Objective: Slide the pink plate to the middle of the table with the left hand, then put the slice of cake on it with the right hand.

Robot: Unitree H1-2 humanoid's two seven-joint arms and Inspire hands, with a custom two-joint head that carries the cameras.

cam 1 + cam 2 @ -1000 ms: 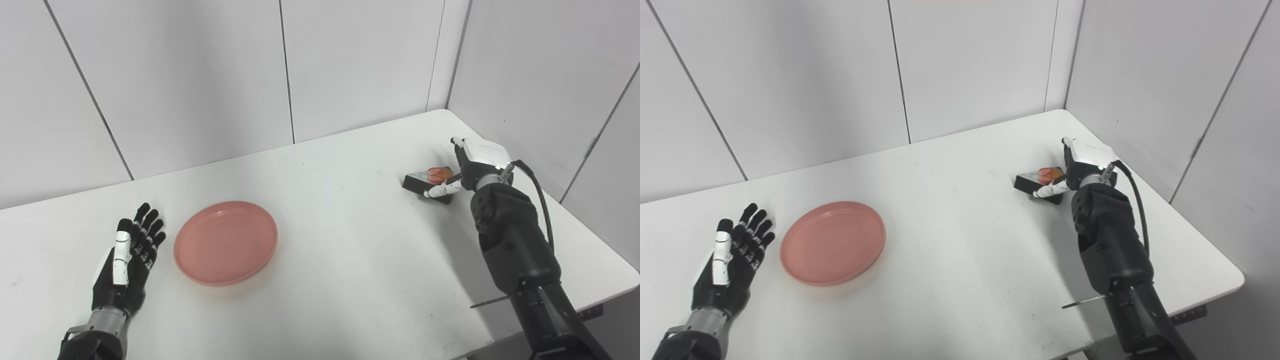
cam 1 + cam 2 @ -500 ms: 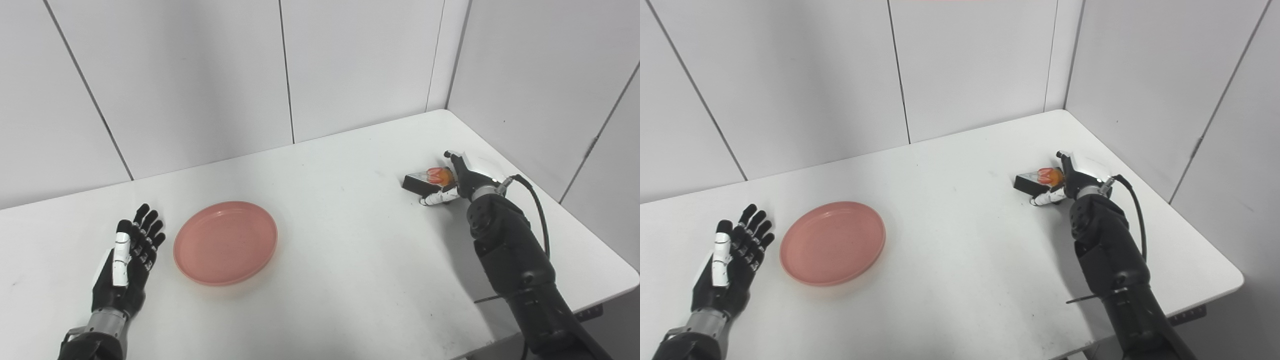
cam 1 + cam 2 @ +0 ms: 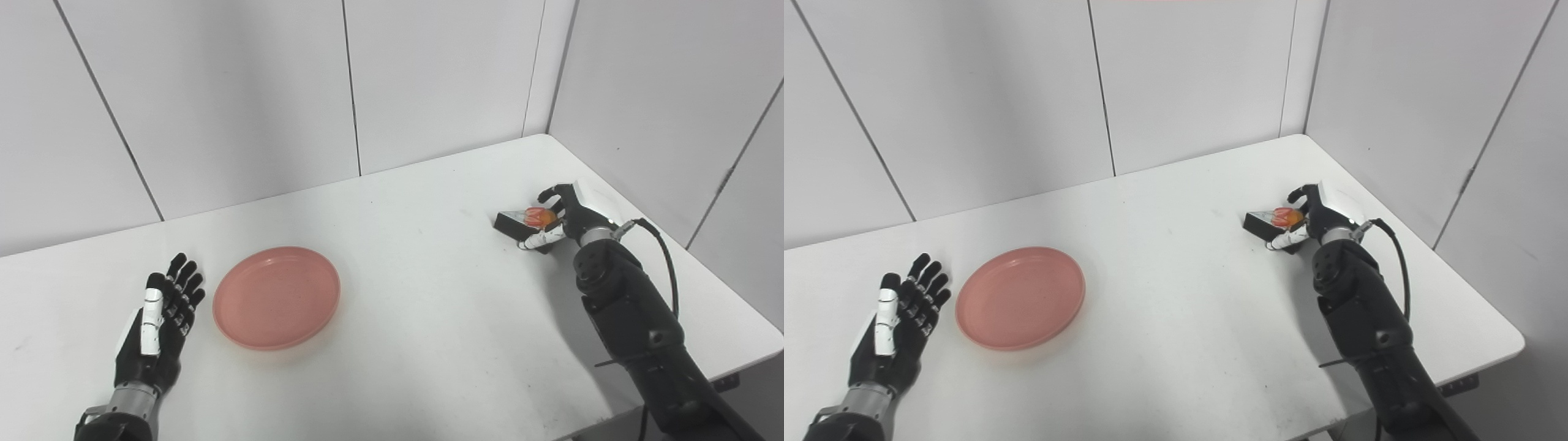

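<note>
The left hand (image 3: pixel 160 315) lies low at the near left, palm facing right, fingers (image 3: pixel 181 283) straight and slightly spread, holding nothing. The right arm (image 3: pixel 631 318) reaches up from the near right edge, forearm raised and wrist bent, its right hand (image 3: pixel 560 211) at the far right with fingers curled in a grasp

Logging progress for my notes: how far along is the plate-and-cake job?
The pink plate sits left of the table's middle, beside the open left hand, which isn't touching it. The right hand is curled around the slice of cake, which looks still on the table. Lifting and placing remain.
</note>
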